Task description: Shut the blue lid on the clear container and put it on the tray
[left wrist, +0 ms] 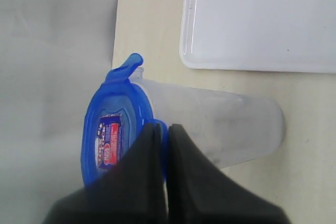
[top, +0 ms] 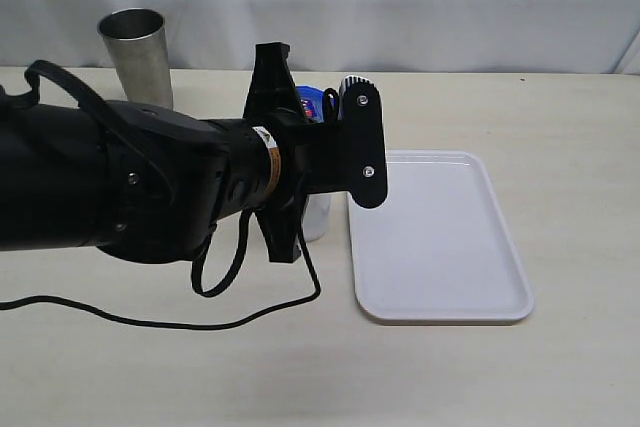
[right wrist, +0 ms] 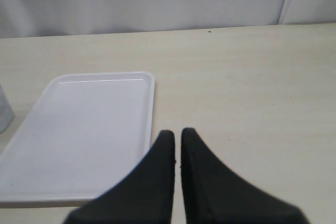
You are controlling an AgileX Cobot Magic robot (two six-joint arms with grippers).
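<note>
The clear container stands on the table beside the tray, with the blue lid sitting on its top. One lid flap sticks up. My left gripper is shut, and the lid's near edge shows blue between its fingertips. In the exterior view my left arm covers most of the container; only a bit of the blue lid shows. My right gripper is shut and holds nothing, hovering near the edge of the white tray.
A shiny steel cup stands at the back left. A black cable loops over the table in front of the left arm. The white tray lies right of the container.
</note>
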